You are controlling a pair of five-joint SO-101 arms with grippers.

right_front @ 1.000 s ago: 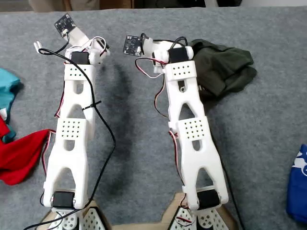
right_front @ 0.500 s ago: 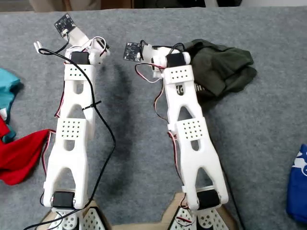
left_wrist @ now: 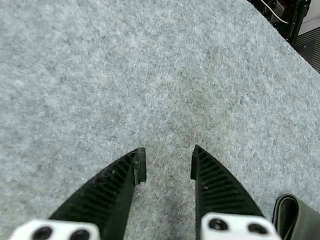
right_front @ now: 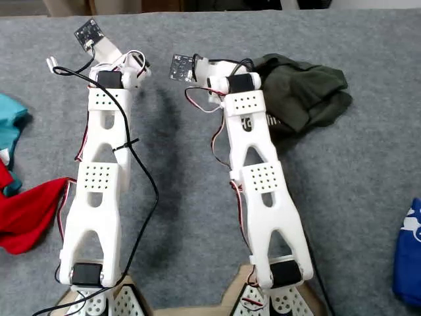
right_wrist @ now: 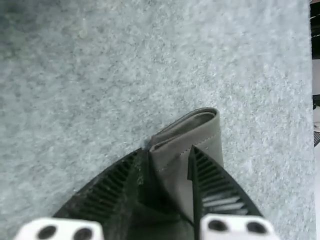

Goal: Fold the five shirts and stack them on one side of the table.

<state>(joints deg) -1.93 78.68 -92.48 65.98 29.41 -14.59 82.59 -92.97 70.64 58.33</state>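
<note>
Right gripper (right_wrist: 167,151) is part open over a folded edge of the crumpled dark olive cloth shirt (right_front: 309,95), which lies at 1 o'clock on the grey felt table (right_front: 362,171). Left gripper (left_wrist: 167,162) hangs empty over bare felt at 11 o'clock, jaws narrowly apart. Crumpled red cloth shirt (right_front: 29,214) sits at the 8 o'clock edge, teal cloth shirt (right_front: 10,125) at 9 o'clock, blue cloth shirt (right_front: 409,257) at 4 o'clock.
</note>
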